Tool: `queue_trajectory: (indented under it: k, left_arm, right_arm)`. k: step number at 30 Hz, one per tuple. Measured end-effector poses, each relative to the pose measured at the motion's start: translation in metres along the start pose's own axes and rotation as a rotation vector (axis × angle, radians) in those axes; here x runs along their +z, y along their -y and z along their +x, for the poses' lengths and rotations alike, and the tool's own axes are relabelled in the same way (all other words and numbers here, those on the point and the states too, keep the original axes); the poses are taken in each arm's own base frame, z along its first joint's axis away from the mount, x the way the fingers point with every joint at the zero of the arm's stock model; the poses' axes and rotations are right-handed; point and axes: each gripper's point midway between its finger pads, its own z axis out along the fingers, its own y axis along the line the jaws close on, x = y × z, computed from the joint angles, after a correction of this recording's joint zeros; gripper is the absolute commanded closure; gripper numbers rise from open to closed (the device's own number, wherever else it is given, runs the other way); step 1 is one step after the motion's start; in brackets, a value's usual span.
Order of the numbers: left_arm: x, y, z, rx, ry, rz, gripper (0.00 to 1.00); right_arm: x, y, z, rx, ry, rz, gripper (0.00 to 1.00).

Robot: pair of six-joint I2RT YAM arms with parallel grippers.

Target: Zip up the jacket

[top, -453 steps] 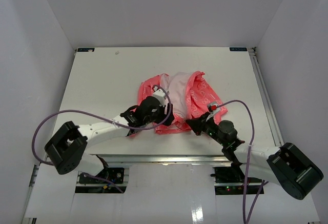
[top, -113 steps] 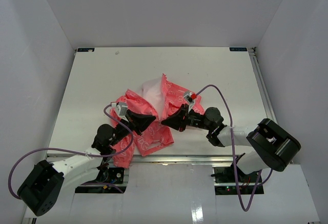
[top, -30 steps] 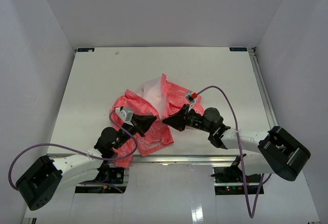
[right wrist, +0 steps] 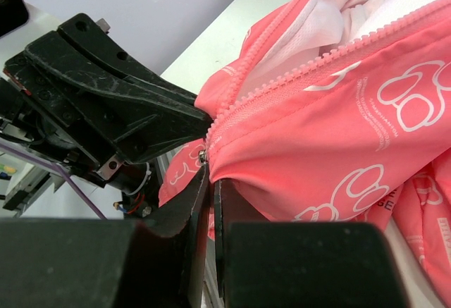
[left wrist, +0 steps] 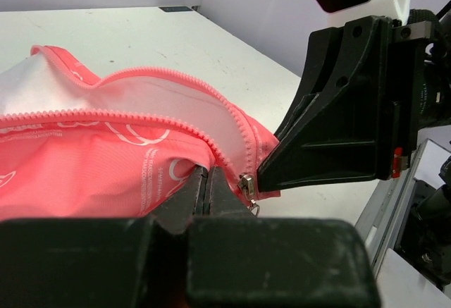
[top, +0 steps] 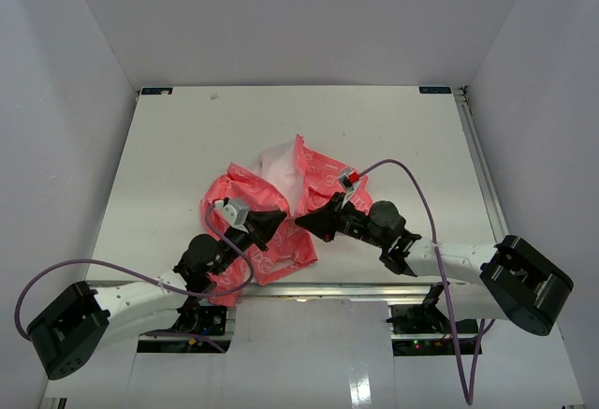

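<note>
The jacket (top: 241, 191) lies crumpled on the near middle of the bench (top: 187, 138). It is coral-pink with a white print, and its front is open, so the white lining (top: 278, 161) shows toward the far side. The two rows of pink zipper teeth (left wrist: 141, 119) run apart over most of their length and come together at the near hem, where the small metal slider (left wrist: 246, 184) sits. The left fingers (left wrist: 176, 196) are pressed narrow together, pinching pink cloth just beside that slider. The right fingers (right wrist: 192, 199) are closed to a thin slit on the hem just under the slider. In the left wrist view their black body fills the space right behind the slider. From above, the two sets of fingers point at each other over the jacket's middle, with their tips close together. The left arm reaches in from the near left and the right arm from the near right, each trailing a purple cable (top: 112, 267).
</note>
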Motion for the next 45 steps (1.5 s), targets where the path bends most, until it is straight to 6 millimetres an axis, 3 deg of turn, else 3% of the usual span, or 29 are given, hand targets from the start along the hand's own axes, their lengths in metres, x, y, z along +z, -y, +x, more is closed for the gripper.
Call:
queue_trajectory:
  k: [14, 45]
  left_arm:
    - [0.000, 0.012, 0.001, 0.000, -0.012, 0.070, 1.00]
    - [0.002, 0.011, -0.006, -0.005, 0.019, 0.058, 1.00]
  right_arm:
    - [-0.003, 0.012, 0.006, -0.040, -0.024, 0.051, 0.92]
    - [-0.007, -0.005, -0.013, 0.002, 0.080, -0.010, 0.92]
